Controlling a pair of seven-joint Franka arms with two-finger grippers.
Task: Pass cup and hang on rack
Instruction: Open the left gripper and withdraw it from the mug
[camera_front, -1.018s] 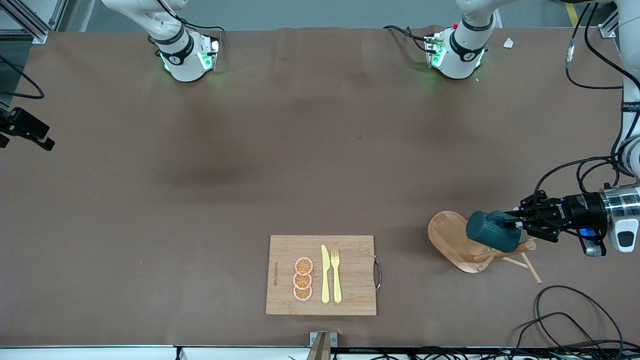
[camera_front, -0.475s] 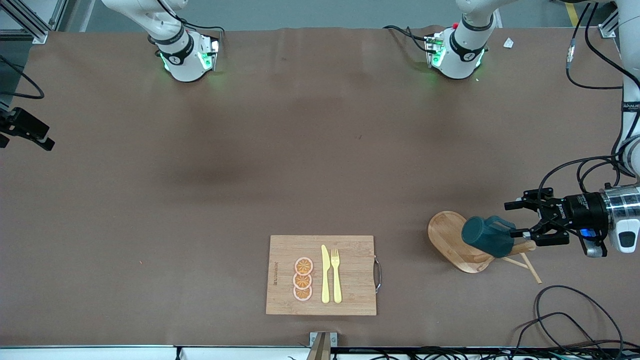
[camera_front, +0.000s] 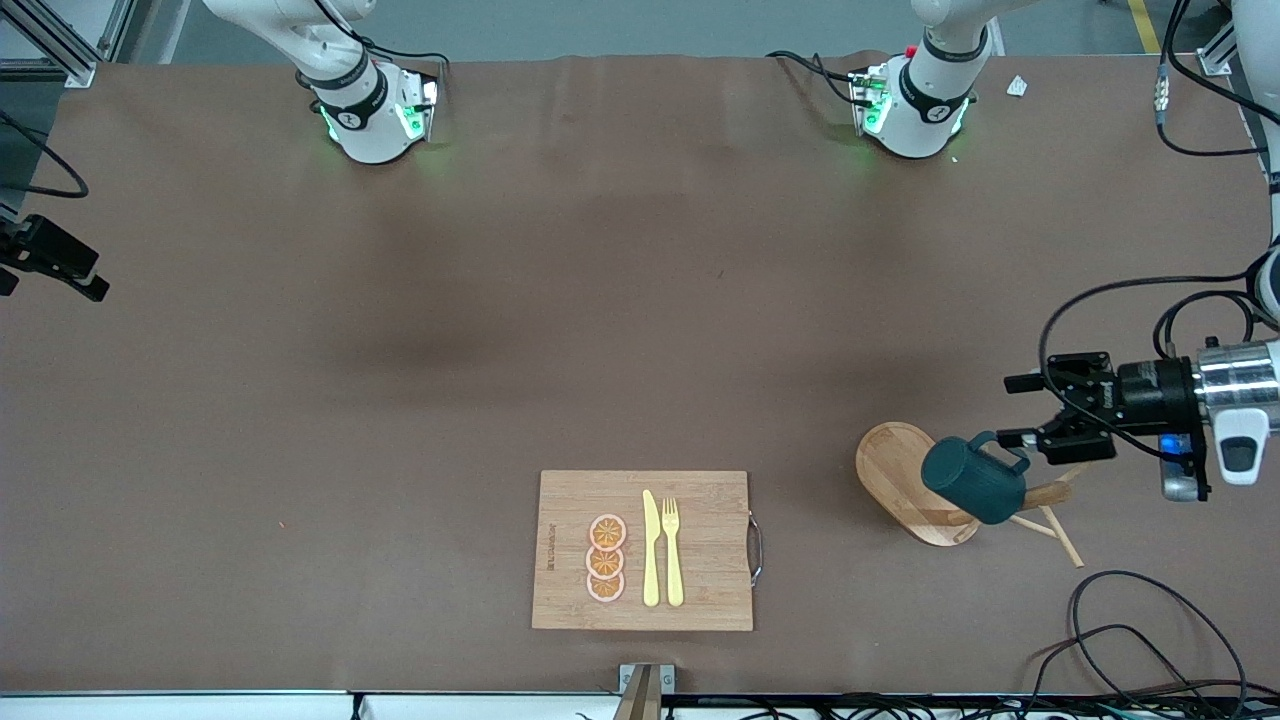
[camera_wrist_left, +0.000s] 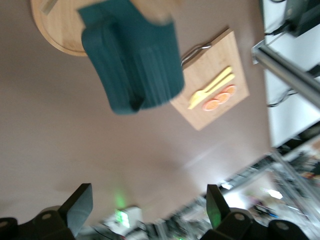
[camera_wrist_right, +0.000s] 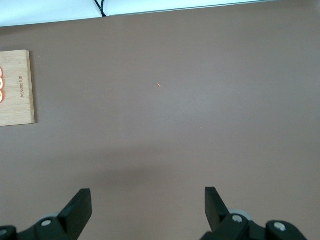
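Observation:
The dark teal ribbed cup (camera_front: 975, 482) hangs by its handle on a peg of the wooden rack (camera_front: 895, 470), over the rack's oval base. My left gripper (camera_front: 1008, 410) is open and empty, just clear of the cup's handle toward the left arm's end of the table. In the left wrist view the cup (camera_wrist_left: 137, 60) and the rack base (camera_wrist_left: 52, 30) show ahead of the open left gripper (camera_wrist_left: 147, 207). My right gripper (camera_wrist_right: 147, 205) is open and empty above bare table; it shows at the left edge of the front view.
A bamboo cutting board (camera_front: 700, 560) with a yellow knife, fork and orange slices lies near the table's front edge; its corner also shows in the right wrist view (camera_wrist_right: 17, 90). Loose cables (camera_front: 1130, 620) lie near the rack at the left arm's end.
My left gripper opened, let go of the cup and rose a little. The cup dropped slightly and now hangs on the rack peg.

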